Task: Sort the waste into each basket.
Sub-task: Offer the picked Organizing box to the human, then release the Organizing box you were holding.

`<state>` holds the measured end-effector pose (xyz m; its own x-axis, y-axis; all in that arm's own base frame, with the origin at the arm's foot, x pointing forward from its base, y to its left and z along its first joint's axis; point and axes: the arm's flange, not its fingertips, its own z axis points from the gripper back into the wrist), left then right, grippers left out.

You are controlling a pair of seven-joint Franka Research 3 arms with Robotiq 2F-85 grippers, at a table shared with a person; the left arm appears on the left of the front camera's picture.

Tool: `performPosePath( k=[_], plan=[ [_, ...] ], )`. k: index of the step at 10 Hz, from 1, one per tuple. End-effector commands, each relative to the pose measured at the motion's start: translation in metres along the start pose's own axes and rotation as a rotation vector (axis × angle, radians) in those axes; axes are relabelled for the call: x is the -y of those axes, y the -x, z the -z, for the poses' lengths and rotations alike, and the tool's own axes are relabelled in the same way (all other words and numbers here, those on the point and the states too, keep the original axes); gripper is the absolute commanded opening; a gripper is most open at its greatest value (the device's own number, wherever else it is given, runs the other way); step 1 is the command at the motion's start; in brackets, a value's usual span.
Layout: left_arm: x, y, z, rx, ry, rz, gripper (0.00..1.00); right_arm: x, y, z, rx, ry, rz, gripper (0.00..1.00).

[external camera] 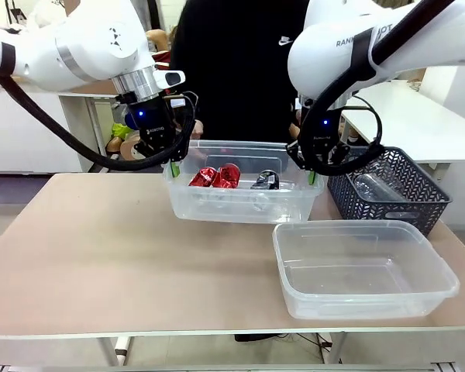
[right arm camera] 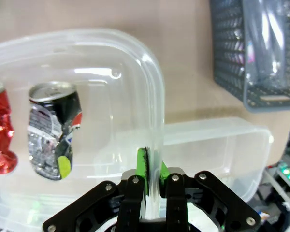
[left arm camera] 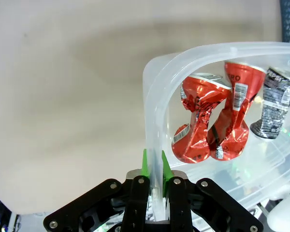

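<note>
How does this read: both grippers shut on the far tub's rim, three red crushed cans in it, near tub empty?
Wrong on the cans: the far tub holds two red crushed cans and one dark can, per the left wrist view. The left gripper and right gripper are shut on its rim; the near tub is empty.

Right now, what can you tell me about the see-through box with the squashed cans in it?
The tub is clear, colourless plastic. It is rectangular, with rounded corners and a rolled rim, and it is level and open-topped at the far side of the table. Inside lie two crushed red cans and one darker can. The left gripper is pinched on the wall at one end, and the right gripper at the other. The tub is lifted off the table.
</note>
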<state>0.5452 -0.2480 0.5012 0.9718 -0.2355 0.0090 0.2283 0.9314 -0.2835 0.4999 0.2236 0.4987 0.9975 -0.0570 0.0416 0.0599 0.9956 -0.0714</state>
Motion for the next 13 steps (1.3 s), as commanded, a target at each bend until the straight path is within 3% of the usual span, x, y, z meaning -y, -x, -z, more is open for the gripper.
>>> performPosePath(
  k=[1, 4, 6, 8, 9, 13],
  plan=[
    [0.005, -0.041, -0.028, 0.075, -0.066, -0.046, 0.06, -0.026, -0.059, -0.013, -0.014, 0.019, -0.080, 0.05],
    [-0.003, -0.091, -0.042, 0.127, -0.073, -0.070, 0.06, -0.055, -0.105, -0.006, -0.014, -0.003, -0.092, 0.05],
    [-0.013, -0.112, -0.033, 0.105, -0.080, -0.099, 0.06, -0.061, -0.121, 0.000, -0.002, -0.046, -0.055, 0.05],
    [-0.023, -0.116, -0.018, 0.054, -0.053, -0.125, 0.06, -0.060, -0.117, 0.005, -0.021, -0.039, -0.057, 0.05],
    [-0.041, -0.100, -0.023, 0.088, -0.102, -0.085, 0.06, -0.043, -0.119, 0.008, 0.000, -0.014, -0.033, 0.05],
    [-0.041, -0.100, -0.023, 0.088, -0.102, -0.085, 0.06, -0.043, -0.119, 0.008, 0.000, -0.014, -0.033, 0.05]
  ],
)
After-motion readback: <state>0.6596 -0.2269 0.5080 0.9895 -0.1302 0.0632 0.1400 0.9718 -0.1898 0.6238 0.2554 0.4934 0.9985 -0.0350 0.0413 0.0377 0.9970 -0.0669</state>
